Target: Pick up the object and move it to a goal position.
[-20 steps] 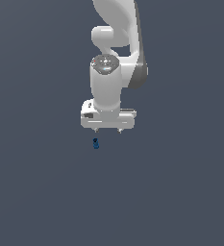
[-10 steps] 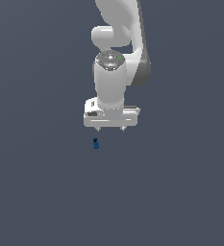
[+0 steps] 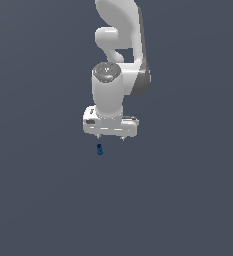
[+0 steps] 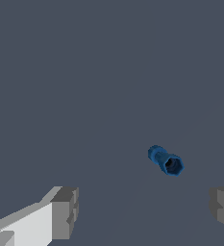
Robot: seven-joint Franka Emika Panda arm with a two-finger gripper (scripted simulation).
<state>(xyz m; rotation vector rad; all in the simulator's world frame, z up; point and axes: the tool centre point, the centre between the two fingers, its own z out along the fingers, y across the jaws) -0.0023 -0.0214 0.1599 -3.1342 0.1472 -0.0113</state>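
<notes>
The object (image 3: 99,149) is a tiny blue upright piece with a darker top, standing on the grey floor. In the wrist view the object (image 4: 166,161) shows its dark hexagonal top, ahead of the gap between the fingers. My white gripper (image 3: 110,137) hangs just above it, slightly toward the exterior view's right. Its two grey fingertips (image 4: 65,211) stand wide apart, open, with nothing between them.
A plain dark grey floor (image 3: 43,200) spreads all around. The white arm (image 3: 119,45) rises above the gripper. No other thing shows.
The gripper has shifted slightly to the exterior view's left and a little lower, closing in over the object. The object has not moved.
</notes>
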